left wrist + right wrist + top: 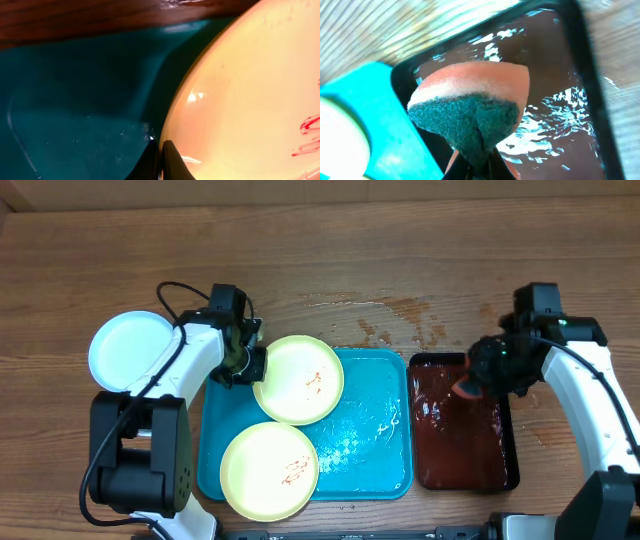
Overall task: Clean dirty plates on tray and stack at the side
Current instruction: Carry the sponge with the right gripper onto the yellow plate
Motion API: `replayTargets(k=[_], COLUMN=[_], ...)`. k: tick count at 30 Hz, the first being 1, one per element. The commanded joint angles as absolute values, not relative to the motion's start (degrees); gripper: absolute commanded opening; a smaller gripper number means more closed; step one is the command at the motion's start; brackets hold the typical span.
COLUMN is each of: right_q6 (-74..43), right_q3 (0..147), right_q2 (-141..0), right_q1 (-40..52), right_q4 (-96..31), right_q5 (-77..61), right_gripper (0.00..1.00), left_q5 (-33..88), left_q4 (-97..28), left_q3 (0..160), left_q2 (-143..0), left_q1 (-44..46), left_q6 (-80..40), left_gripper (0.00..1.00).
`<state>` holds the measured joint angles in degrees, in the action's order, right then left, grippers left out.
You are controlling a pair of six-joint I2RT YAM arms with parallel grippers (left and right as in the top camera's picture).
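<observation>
Lying far left on the brown wooden table [350, 240], apart from the rest: one light mint-blue round plastic plate [128, 350]. Beside it the left arm is bent, forearm angled toward the large turquoise-blue rectangular plastic tray [372, 435].

At the tray's far-left corner, the left gripper [246, 364] has its jaws drawn to a narrow gap, pinching the rim of the upper pale yellow-green round plastic plate [298, 379]. In the left wrist view the plate edge runs between the two dark fingertips [176, 165], and thin red sauce streaks show on the plate face. This plate sits over the tray's far-left corner, edge overhanging the rim.

At the near-left corner lies the second pale yellow-green plate [269, 471], also overhanging, with a small reddish smear right of centre. The two plates nearly touch. The tray floor to their right is wet and glinting.

Just beside it is the smaller dark red-brown rectangular tray [500, 465], holding shallow water. The right arm curves in from the right. Over that tray's far end, the right gripper [478, 377] has its jaws clamped on the orange sponge with dark green scrub face [470, 107], squeezed to a wedge. Cannot tell whether the sponge touches the water.
</observation>
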<state>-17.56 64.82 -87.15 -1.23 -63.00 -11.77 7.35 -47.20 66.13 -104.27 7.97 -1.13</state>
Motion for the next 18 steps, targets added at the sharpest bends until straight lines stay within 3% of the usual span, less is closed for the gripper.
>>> replayTargets(k=[1, 18], right_q6=[-12.1, -8.9], right_q3=[65.6, 65.7], right_q2=[-86.1, -86.1], right_q1=[4.0, 25.2], right_q4=[-62.3, -59.5], right_q5=[-13.2, -13.8], right_gripper=[0.04, 0.04], left_q5=[8.5, 9.2], left_q4=[-47.3, -48.5], left_q3=[65.8, 69.7], left_q2=[-105.2, -105.2], left_q1=[9.8, 21.6], left_q6=[2.7, 2.3], left_gripper=[0.04, 0.04])
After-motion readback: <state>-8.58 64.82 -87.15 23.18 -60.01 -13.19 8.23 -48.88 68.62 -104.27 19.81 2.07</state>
